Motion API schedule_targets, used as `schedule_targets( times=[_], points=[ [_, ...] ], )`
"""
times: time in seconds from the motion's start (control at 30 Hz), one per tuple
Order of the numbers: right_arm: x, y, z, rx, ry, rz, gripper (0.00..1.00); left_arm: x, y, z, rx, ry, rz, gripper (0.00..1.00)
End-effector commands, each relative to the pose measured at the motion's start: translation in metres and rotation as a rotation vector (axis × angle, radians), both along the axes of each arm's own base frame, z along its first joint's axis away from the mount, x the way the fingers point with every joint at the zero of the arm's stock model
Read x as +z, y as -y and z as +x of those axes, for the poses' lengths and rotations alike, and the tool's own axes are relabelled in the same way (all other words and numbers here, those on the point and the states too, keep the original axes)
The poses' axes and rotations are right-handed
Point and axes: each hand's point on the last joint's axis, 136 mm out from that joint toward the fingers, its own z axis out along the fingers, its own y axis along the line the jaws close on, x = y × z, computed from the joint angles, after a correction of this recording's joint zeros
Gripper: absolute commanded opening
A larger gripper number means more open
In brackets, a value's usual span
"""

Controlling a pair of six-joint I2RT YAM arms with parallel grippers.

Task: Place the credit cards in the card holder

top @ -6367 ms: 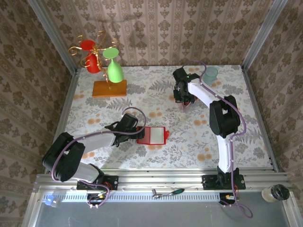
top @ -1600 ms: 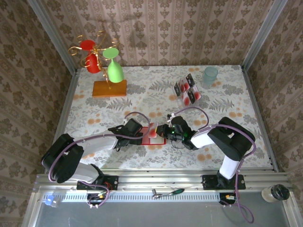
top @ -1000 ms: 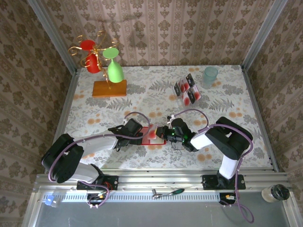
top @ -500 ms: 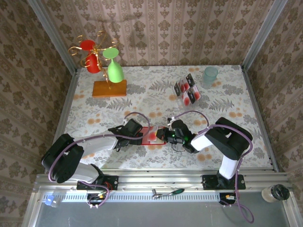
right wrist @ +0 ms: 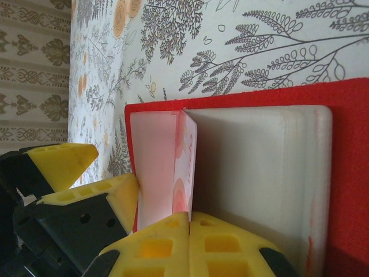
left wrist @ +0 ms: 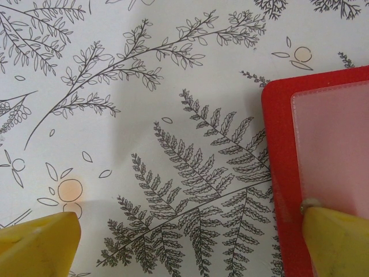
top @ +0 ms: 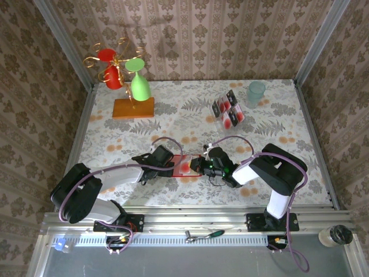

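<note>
The right end effector (right wrist: 189,222), shut on a credit card (right wrist: 184,156), is holding it in place in the card holder (right wrist: 346,173) lying mid-surface, so this insertion is nearing completion. The left end effector (left wrist: 187,248) is gaping wide, gripping nothing, pressing on the holder's edge.

**Layout.** The card holder (top: 183,168) is laid open on the surface (top: 277,130), near the front edge and about midway across. It is flanked by the left gripper (top: 168,165) on its left and the right gripper (right wrist: 187,231) on its right. One of the left fingers (left wrist: 337,242) is placed over the holder's left margin, the other over the bare surface beside it. A card (right wrist: 184,161) is tilted at a slant at the holder's inner pocket, pinched between the right fingers. Further credit cards (top: 229,109) are stood together well behind and to the right, with a cup (top: 256,91) behind them. A cup stand (top: 124,75) is set at the back left corner.
</note>
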Motion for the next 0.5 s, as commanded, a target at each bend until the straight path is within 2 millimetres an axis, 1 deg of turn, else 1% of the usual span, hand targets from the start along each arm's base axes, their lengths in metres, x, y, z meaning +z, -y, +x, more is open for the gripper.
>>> schedule_targets(
  times=[0.0, 0.17, 0.47],
  points=[
    [-0.023, 0.008, -0.017, 0.019, -0.067, -0.061, 0.00, -0.006, -0.004, -0.006, 0.008, -0.016, 0.014, 1.00],
    [-0.026, 0.007, -0.018, 0.030, -0.080, -0.069, 0.00, -0.006, -0.004, -0.006, 0.004, -0.016, 0.016, 1.00],
    [-0.033, -0.005, -0.019, 0.087, -0.121, -0.074, 0.00, -0.006, -0.002, -0.006, 0.006, -0.015, 0.011, 1.00]
  ],
)
